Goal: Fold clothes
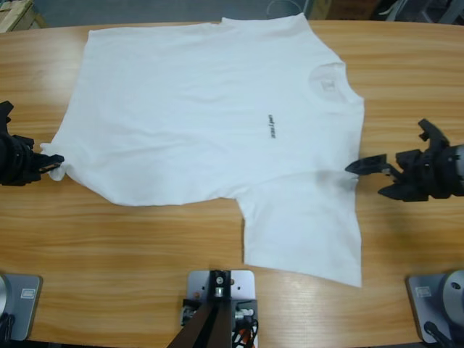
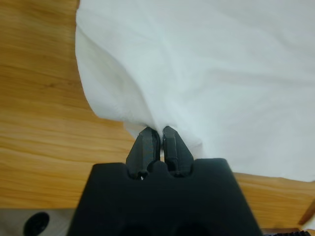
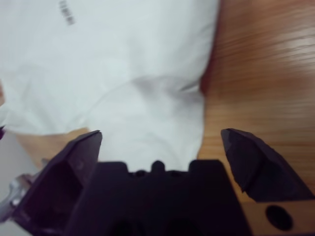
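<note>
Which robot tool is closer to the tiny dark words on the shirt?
Right. The right tool hangs open at the T-shirt's shoulder edge, a short way from the words. The left tool pinches the hem corner at the far end.

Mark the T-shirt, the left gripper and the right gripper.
T-shirt [image 1: 203, 109]: high view, chest fabric.
left gripper [image 2: 156, 133]: left wrist view, between tips pinching the hem.
right gripper [image 3: 160, 142]: right wrist view, between spread tips.
</note>
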